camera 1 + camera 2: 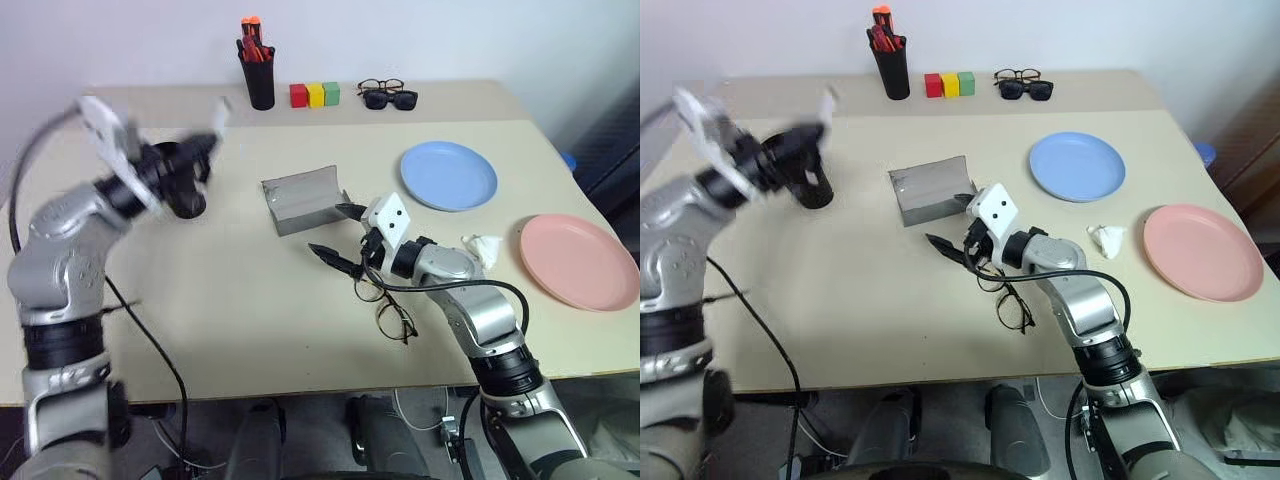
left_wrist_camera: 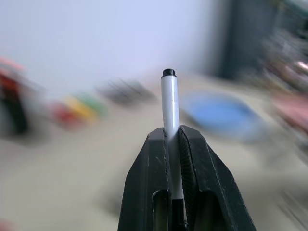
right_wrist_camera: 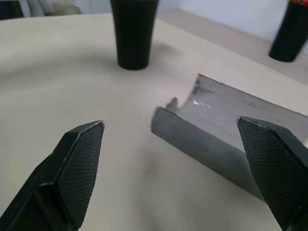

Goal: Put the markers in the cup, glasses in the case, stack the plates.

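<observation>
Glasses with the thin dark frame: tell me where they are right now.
The glasses lie on the table near its front edge, just below the right end effector and in front of the open grey case.

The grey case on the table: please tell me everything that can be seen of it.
The case is a grey rectangular hard shell, matte like plastic or metal. It lies open near the middle of the table, its curved back wall rising higher than the front lip, and looks empty. Only the table touches it. The black cup stands apart on its left, the open right hand hovers just in front of it, and the glasses lie nearer the robot.
</observation>
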You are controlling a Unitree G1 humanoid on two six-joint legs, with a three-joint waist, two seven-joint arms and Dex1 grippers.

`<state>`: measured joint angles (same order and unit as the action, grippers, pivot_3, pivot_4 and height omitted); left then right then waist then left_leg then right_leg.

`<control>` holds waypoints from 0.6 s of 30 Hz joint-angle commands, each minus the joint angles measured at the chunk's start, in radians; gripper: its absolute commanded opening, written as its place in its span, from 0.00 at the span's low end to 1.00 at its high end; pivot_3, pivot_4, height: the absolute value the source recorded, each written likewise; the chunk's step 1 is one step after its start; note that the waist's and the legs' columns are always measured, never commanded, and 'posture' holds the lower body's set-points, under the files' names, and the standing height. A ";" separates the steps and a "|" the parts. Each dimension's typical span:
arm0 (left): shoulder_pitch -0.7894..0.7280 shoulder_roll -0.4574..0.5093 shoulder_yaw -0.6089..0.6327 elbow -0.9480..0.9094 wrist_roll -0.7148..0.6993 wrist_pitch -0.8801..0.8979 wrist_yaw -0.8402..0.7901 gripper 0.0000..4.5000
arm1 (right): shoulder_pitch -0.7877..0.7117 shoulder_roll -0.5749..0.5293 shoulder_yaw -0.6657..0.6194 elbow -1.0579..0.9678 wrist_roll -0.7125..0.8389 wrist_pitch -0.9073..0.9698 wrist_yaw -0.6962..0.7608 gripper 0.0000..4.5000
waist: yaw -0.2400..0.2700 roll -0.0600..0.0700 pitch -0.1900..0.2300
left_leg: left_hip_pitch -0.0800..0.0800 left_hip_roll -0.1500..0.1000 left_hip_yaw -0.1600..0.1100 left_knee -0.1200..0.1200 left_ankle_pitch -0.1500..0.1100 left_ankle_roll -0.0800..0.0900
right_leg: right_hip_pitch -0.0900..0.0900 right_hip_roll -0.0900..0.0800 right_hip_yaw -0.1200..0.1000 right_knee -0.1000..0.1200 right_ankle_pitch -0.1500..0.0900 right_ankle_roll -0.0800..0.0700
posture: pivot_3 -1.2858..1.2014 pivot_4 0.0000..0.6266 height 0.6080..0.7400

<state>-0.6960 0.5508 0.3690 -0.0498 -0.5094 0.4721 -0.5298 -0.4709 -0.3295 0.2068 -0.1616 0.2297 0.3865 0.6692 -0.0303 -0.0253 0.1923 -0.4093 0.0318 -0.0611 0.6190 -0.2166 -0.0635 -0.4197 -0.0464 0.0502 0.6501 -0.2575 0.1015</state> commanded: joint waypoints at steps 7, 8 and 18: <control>-0.130 -0.054 -0.041 0.299 0.341 -0.358 0.396 0.02 | -0.038 0.042 0.016 -0.001 0.002 -0.030 0.022 1.00 | -0.014 0.000 0.000 | 0.001 0.000 0.000 -0.003 0.000 0.000 | -0.001 0.000 0.000 0.001 0.000 0.000 | 0.52 0.24 1.00; -0.126 -0.053 -0.042 0.322 0.348 -0.377 0.402 0.02 | -0.036 0.043 0.017 -0.004 0.001 -0.029 0.022 1.00 | -0.013 0.000 0.000 | 0.001 0.000 0.000 -0.003 0.000 0.000 | -0.001 0.000 0.000 0.001 0.000 0.000 | 0.52 0.24 1.00; -0.034 -0.070 -0.054 0.452 0.376 -0.491 0.386 0.02 | -0.013 0.043 0.011 -0.030 -0.006 -0.026 0.010 1.00 | -0.011 0.000 0.000 | 0.001 0.000 0.000 -0.003 0.000 0.000 | -0.001 0.000 0.000 0.001 0.000 0.000 | 0.52 0.24 1.00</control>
<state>-0.7323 0.4803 0.3253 0.4061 -0.1388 0.0185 -0.1354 -0.4788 -0.2925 0.2286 -0.1439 0.2188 0.3760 0.6841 -0.0415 -0.0249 0.1920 -0.4087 0.0316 -0.0608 0.6164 -0.2164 -0.0637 -0.4208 -0.0464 0.0505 0.6508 -0.2573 0.1012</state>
